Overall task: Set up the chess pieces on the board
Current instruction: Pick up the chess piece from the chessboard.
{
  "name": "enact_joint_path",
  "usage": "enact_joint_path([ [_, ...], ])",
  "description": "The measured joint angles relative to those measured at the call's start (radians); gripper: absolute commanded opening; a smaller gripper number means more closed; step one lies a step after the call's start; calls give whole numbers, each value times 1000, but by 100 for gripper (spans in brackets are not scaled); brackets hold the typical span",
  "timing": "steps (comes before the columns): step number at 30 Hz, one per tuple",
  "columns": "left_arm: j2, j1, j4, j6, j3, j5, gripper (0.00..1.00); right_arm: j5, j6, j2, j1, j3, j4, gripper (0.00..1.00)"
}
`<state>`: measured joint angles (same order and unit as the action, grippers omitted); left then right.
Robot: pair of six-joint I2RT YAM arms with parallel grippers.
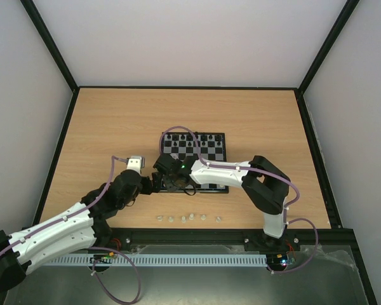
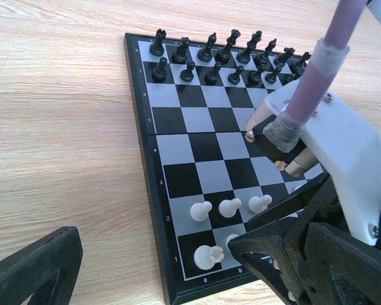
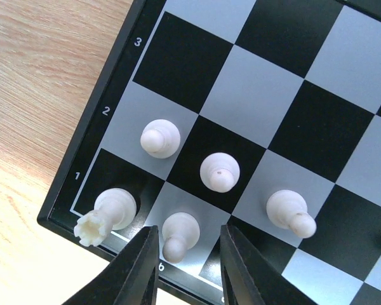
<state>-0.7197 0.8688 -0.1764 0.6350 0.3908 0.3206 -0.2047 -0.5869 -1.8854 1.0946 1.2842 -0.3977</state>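
The board [image 1: 211, 148] lies mid-table, and its far rows are filled with black pieces [image 2: 228, 57]. At its near left corner stand a white rook [image 3: 114, 206] on a1 and three white pawns [image 3: 220, 170] on row 2. My right gripper [image 3: 189, 248] hangs low over b1. Its fingers stand on either side of a small white piece [image 3: 180, 232], with a gap showing on both sides. My left gripper [image 2: 155, 244] is wide open beside that corner and holds nothing. Several loose white pieces [image 1: 184, 218] lie in a row on the table in front of the board.
The right arm's white wrist housing [image 2: 343, 146] and its purple cable [image 2: 317, 70] reach across the board's right half in the left wrist view. Bare wooden table [image 1: 114, 121] surrounds the board, and black rails [image 1: 57, 146] edge it.
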Motion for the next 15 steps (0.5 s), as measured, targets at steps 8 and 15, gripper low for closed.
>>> enact_joint_path([
  [8,0,0,4,0,0,-6,99,0,3,-10,0,7,-1,15],
  [15,0,0,7,0,0,-6,99,-1,5,-13,0,13,-2,8],
])
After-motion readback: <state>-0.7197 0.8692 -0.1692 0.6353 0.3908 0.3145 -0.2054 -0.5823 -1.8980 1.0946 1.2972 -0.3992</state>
